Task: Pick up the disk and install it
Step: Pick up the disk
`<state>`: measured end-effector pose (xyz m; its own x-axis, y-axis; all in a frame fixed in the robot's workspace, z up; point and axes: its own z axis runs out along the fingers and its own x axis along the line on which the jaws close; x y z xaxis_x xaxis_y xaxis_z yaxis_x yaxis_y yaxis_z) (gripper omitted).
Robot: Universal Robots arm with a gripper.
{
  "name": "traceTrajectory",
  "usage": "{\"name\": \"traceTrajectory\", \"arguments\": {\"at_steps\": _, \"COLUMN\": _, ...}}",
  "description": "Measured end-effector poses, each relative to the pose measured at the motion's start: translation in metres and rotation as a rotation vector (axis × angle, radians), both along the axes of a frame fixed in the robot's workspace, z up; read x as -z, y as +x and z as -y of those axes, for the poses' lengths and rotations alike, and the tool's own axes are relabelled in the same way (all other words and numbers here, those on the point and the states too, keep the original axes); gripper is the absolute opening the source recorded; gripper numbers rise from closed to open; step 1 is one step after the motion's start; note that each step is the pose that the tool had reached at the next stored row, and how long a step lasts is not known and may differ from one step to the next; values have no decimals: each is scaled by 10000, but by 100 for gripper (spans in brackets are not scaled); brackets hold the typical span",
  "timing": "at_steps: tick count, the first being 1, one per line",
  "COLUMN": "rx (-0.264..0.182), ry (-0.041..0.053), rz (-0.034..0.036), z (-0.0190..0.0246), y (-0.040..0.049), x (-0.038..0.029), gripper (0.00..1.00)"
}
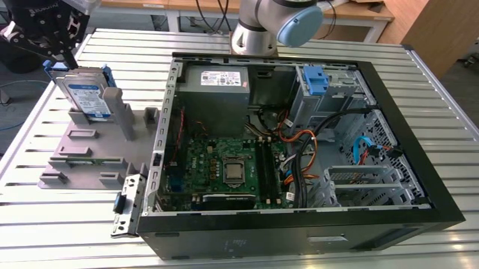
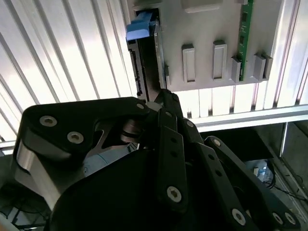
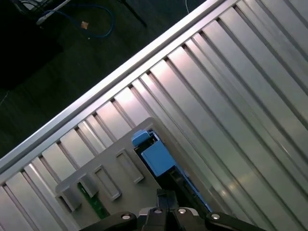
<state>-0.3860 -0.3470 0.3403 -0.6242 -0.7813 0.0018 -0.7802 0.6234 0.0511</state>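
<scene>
Pincer [image 1: 66,57] poised at the top edge of the upright disk [image 1: 88,96], grey holder [image 1: 78,148] below it, jaws shut, grip state impossible to tell

The disk [image 1: 88,94], a silver drive with a white-and-blue label framed by a blue plastic carrier, stands upright on edge in a slot of a grey holder [image 1: 75,134] on the slatted table [image 1: 45,224], to the exterior view's left of the open computer case [image 1: 262,238].
</scene>
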Motion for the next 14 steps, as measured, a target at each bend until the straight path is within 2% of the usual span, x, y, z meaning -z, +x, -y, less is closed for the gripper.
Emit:
{"name": "traceTrajectory", "arguments": {"at_steps": 8, "rx": -1412, "ry": 0, "rz": 0, "z": 0, "y": 0, "x": 0, "gripper": 11}}
{"name": "traceTrajectory", "arguments": {"at_steps": 14, "rx": -2312, "ry": 0, "rz": 0, "z": 0, "y": 0, "x": 2, "gripper": 11}}
